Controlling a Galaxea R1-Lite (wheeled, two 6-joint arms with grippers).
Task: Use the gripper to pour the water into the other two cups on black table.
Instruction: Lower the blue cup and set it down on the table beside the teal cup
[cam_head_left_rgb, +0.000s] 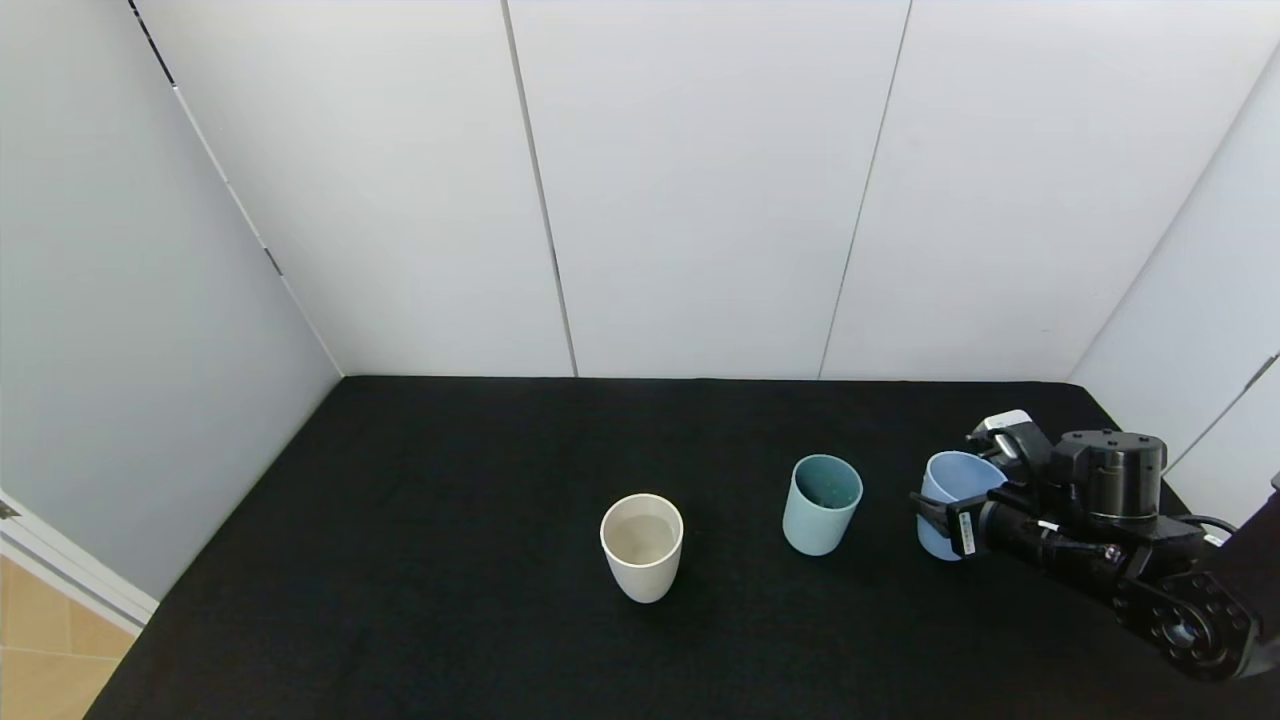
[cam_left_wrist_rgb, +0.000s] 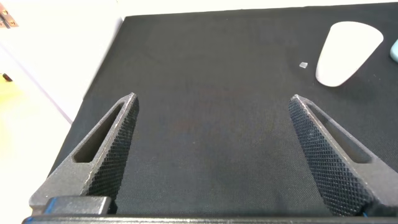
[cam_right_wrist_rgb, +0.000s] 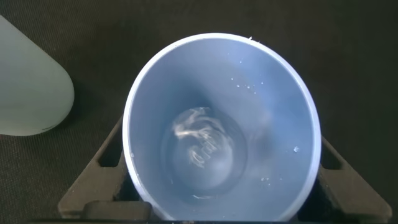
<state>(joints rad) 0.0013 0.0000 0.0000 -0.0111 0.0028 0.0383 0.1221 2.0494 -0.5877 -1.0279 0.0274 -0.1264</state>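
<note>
Right claw (cam_head_left_rgb: 950, 520) sits low at the right edge of the head view, my black arm reaching in from that corner, fingers closed around the periwinkle-blue cup (cam_head_left_rgb: 950, 500). That cup is upright and looks to be resting on the black surface (cam_head_left_rgb: 450, 560). Teal-green cup (cam_head_left_rgb: 822, 505) stands just to its left, not touching it, upright, small specks or droplets inside. Cream-white cup (cam_head_left_rgb: 642, 547) stands further left and a bit nearer me, upright, well apart from the teal one, pale bottom visible through what may be clear liquid. White wall panels (cam_head_left_rgb: 700, 180) rise behind the surface.

Left wrist view: my left claw (cam_left_wrist_rgb: 211, 155) is spread wide, both textured fingers (cam_left_wrist_rgb: 112, 149) apart with nothing between them, only black surface (cam_left_wrist_rgb: 211, 74) underneath. Cream-white cup (cam_left_wrist_rgb: 347, 53) shows off in the far corner, with a tiny pale speck (cam_left_wrist_rgb: 303, 65) on the cloth just beside it.

Right wrist view: looking straight down into the periwinkle-blue cup (cam_right_wrist_rgb: 273, 93), clamped between my right claw (cam_right_wrist_rgb: 221, 205) fingers (cam_right_wrist_rgb: 99, 168) on both sides. A little water (cam_right_wrist_rgb: 202, 152) glints at the bottom, droplets on the inner wall. Part of another cup (cam_right_wrist_rgb: 31, 87), pale, sits just beside, gap of black surface (cam_right_wrist_rgb: 186, 18) between.
</note>
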